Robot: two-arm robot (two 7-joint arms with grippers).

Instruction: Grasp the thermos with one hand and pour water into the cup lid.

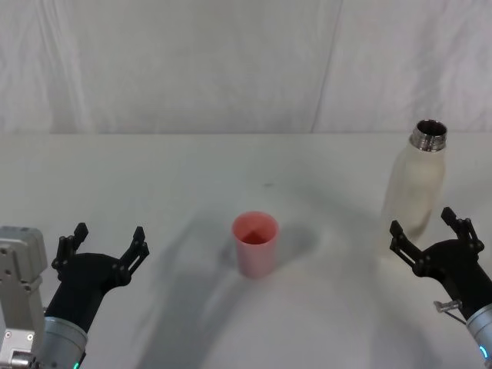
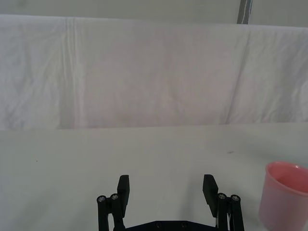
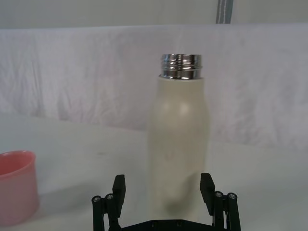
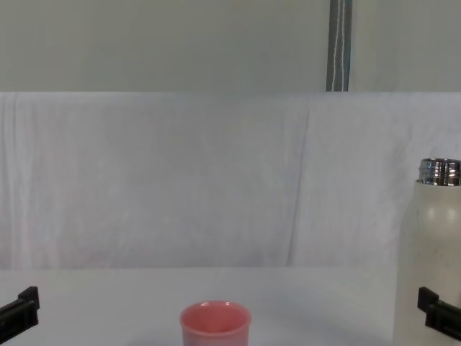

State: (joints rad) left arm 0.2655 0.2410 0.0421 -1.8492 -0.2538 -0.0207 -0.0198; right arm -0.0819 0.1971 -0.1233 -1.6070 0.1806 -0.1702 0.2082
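The left gripper (image 1: 106, 242) sat at the lower left of the head view, above the white table (image 1: 184, 177), with its black fingers spread wide and nothing between them. In the left wrist view the same gripper (image 2: 166, 190) showed two finger pads well apart at the bottom centre of the frame, bare tabletop ahead of them. The chest view gave just one black fingertip of it at the lower left edge.

The cup lid (image 1: 255, 243) stood upright near the centre of the head view, mouth up, well apart from both grippers. The head view looked down into its pink interior; whether it held any water could not be told. The chest view showed its rim and upper wall (image 4: 215, 326) at the bottom centre. The left wrist view caught it (image 2: 284, 196) at the lower right edge, and the right wrist view caught part of it (image 3: 17, 185) at the lower left edge.

The thermos (image 1: 416, 183) stood upright at the right of the head view, its steel neck uncapped. The right gripper (image 1: 430, 231) was just in front of its base, fingers spread wide, no contact visible. The right wrist view placed the thermos (image 3: 179, 144) squarely beyond the parted fingers (image 3: 119, 185), a relation the chest view showed only partly at its right edge.

A wrinkled white cloth backdrop (image 4: 180, 180) rose behind the table. Nothing stood between the thermos and the cup lid.
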